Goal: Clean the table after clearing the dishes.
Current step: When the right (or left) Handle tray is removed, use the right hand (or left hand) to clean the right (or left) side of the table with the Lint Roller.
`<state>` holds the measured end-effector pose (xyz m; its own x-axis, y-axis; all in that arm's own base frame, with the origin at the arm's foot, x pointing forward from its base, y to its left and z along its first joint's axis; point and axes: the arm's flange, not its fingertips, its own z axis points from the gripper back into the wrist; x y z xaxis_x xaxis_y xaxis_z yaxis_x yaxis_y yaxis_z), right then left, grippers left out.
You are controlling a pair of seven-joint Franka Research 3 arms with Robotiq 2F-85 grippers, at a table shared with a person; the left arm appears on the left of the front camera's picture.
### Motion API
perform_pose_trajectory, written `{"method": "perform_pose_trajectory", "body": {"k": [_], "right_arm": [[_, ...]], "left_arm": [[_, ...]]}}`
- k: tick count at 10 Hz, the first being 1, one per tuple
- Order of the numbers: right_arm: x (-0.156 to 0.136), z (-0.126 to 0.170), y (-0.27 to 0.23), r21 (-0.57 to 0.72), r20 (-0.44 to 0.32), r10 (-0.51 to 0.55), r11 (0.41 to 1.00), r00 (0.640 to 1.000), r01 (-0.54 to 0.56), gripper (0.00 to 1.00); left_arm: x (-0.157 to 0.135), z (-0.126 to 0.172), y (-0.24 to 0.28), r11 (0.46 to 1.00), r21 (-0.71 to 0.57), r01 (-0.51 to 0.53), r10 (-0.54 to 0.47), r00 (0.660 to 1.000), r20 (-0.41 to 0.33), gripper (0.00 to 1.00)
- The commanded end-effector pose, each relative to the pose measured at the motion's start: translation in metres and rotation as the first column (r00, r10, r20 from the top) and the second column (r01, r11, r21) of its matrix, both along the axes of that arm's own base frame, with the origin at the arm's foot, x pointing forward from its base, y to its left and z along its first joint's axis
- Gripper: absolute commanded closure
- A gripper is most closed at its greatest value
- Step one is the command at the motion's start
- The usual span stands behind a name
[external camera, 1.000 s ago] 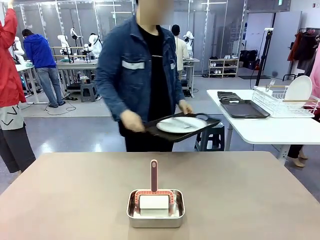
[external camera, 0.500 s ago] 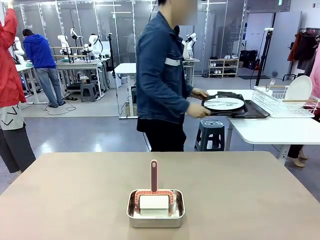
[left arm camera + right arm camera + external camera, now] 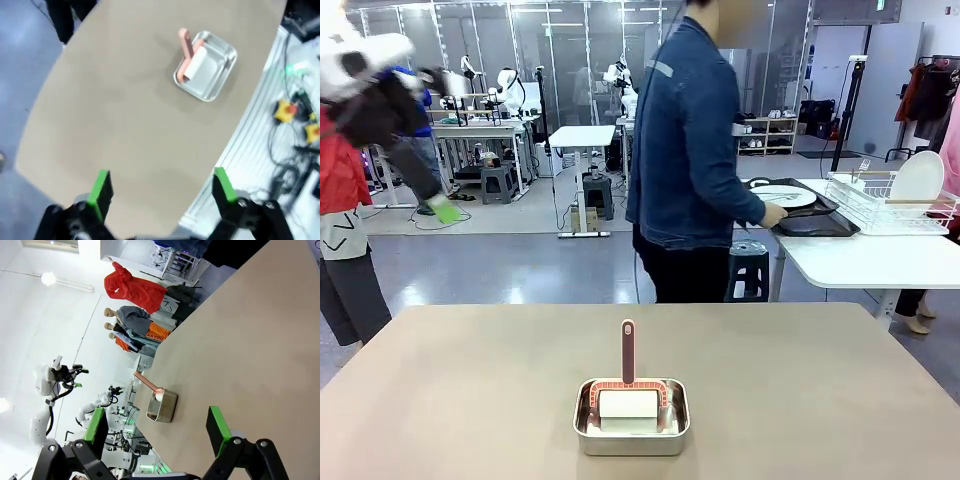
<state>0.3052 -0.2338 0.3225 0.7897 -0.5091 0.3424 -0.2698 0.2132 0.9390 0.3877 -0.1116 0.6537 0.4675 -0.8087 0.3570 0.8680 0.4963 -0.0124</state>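
Note:
The taupe table [image 3: 470,400] holds a small steel pan [image 3: 631,418] with a white roller on a pink handle [image 3: 627,350]. A person in a denim jacket [image 3: 695,150] stands turned away at the white side table, hands on a dark tray [image 3: 815,222] with one of the dishes, a white plate [image 3: 782,196]. My left gripper [image 3: 442,208] hangs blurred high at the upper left, and in the left wrist view it [image 3: 161,186] is open above the table edge, far from the pan [image 3: 206,65]. My right gripper [image 3: 156,429] is open over the table [image 3: 240,340], nothing between its fingers.
The white side table [image 3: 860,262] at the back right carries a wire dish rack [image 3: 890,205] with a plate in it. A stool [image 3: 750,270] stands beside it. Cables and yellow boxes [image 3: 295,115] lie past the table's near edge.
The person has turned away and carried the tray with the plate from over the table to the white side table. My left arm has swung into the front view at the upper left.

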Motion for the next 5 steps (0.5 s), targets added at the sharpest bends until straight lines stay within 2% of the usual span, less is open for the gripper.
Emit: {"method": "perform_pose_trajectory", "body": {"k": [1,2,3,4,5], "right_arm": [[-0.001,0.003,0.001,0.012,0.016,-0.007,1.0,1.0,0.007,0.0],[-0.001,0.003,0.001,0.012,0.016,-0.007,1.0,1.0,0.007,0.0],[-0.001,0.003,0.001,0.012,0.016,-0.007,1.0,1.0,0.007,0.0],[-0.001,0.003,0.001,0.012,0.016,-0.007,1.0,1.0,0.007,0.0],[-0.001,0.003,0.001,0.012,0.016,-0.007,1.0,1.0,0.007,0.0]], "left_arm": [[0.015,-0.032,-0.014,0.993,0.086,0.083,-0.083,0.997,0.006,0.0],[0.018,-0.049,-0.027,0.99,0.092,0.104,-0.104,0.995,-0.003,0.0],[0.014,-0.055,-0.03,0.988,0.06,0.143,-0.143,0.99,-0.003,0.0],[0.017,-0.042,-0.038,0.992,0.087,0.097,-0.095,0.995,-0.029,0.0],[0.017,-0.042,-0.038,0.992,0.087,0.097,-0.095,0.995,-0.029,0.0]]}}
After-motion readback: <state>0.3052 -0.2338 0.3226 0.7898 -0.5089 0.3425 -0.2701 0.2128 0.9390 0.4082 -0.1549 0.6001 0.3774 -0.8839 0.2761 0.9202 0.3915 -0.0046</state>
